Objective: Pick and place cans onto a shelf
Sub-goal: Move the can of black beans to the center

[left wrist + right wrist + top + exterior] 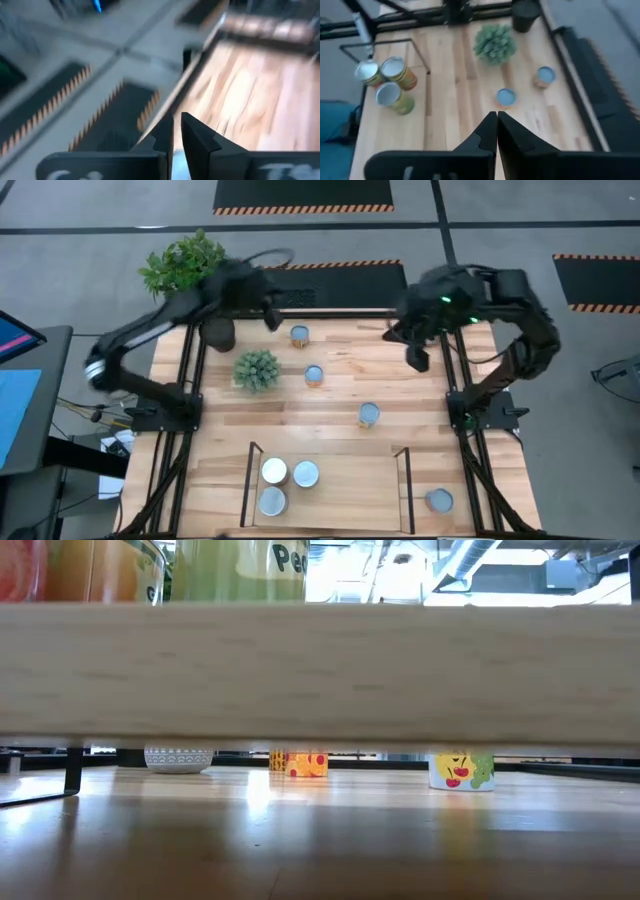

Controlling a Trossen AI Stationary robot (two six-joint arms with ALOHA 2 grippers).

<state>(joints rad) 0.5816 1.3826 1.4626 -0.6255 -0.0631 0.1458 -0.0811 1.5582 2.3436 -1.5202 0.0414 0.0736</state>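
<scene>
The light wooden shelf point(340, 480) stands near the table's front edge and carries three cans point(275, 471) point(306, 473) point(272, 500) at its left end; the right wrist view shows them too point(392, 97). Several more cans stand upright on the tabletop point(300, 336) point(314, 375) point(369, 415) point(438, 500). My left gripper point(272, 315) hangs above the table's far left, near the far can, its fingers point(192, 140) almost together with nothing between them. My right gripper point(496, 122) is shut and empty, high over the far right point(415, 355).
A small green plant point(257, 370) stands left of centre, a black pot point(218, 333) at the far left corner, and a larger plant point(185, 262) beyond the table. In the low view the shelf board point(320, 670) fills the picture, with three cans point(306, 763) point(461, 770) seen under it.
</scene>
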